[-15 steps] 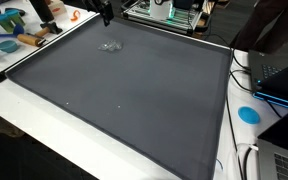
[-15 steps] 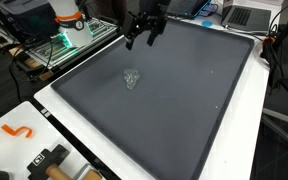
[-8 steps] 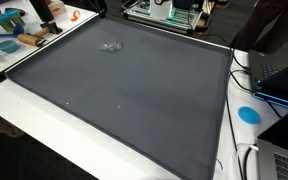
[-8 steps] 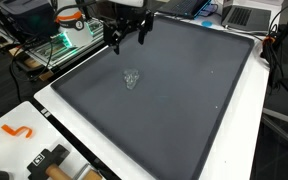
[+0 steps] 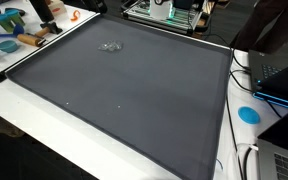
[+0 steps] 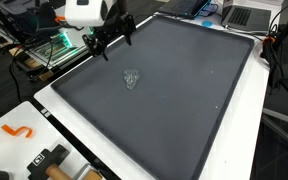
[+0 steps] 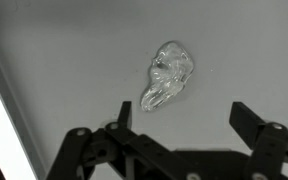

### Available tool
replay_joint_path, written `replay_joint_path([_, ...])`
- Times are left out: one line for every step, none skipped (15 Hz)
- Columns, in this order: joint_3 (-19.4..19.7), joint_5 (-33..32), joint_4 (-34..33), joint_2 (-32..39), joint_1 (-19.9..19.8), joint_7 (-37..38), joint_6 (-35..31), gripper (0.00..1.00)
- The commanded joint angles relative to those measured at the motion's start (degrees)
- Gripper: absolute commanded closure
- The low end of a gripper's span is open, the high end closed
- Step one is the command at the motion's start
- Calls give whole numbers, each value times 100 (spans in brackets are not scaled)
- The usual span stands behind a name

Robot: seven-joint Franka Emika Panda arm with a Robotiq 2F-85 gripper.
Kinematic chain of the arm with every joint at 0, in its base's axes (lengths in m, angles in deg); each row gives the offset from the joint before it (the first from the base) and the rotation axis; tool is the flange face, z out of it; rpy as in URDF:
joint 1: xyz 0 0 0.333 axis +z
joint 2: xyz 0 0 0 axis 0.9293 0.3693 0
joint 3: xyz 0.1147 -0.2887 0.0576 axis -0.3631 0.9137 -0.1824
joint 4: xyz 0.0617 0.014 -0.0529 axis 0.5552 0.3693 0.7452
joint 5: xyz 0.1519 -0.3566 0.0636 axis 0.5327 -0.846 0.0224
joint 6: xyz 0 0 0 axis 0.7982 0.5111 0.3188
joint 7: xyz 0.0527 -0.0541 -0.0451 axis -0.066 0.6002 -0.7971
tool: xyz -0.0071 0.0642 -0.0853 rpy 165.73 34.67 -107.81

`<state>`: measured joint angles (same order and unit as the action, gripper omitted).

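A small crumpled clear plastic piece [image 6: 132, 78] lies on the dark grey mat [image 6: 184, 100], also visible near the mat's far side [image 5: 111, 46]. My gripper [image 6: 114, 42] hangs above the mat's edge, up and to the left of the plastic piece and apart from it. In the wrist view the plastic piece [image 7: 167, 75] lies just ahead of the gripper [image 7: 181, 115], a little right of centre. Its two black fingers [image 7: 242, 112] stand wide apart with only bare mat between them. The gripper is open and holds nothing.
The mat lies on a white table [image 5: 44, 120]. An orange hook [image 6: 17, 131] and a black tool [image 6: 49, 160] lie at one corner. A blue disc [image 5: 248, 114], cables and laptops [image 5: 279, 75] line one side, with green-lit electronics [image 6: 64, 45] beyond another edge.
The gripper has swung leftward over the mat toward its edge, staying open. It still shows at the top of the view where it showed earlier. The plastic piece has not moved.
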<state>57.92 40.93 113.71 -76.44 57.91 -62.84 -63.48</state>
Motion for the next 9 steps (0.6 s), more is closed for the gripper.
replay_joint_path([131,682,485,-273,-151,-914,-280,0])
replay_joint_path([162,843,540,-294,-178,-1123,-290,0])
replay_joint_path([189,1025,606,-314,-206,-1385,-310,0])
replay_joint_path([215,1158,655,-321,-226,-1559,-323,0])
replay_joint_path([238,1308,707,-326,-241,-1765,-336,0])
replay_joint_path([260,1460,748,-334,-255,-1998,-347,0])
replay_joint_path([280,1570,795,-336,-266,-2147,-366,0])
replay_joint_path([299,1717,834,-337,-283,-2353,-367,0])
replay_joint_path([315,1830,870,-333,-295,-2494,-393,0])
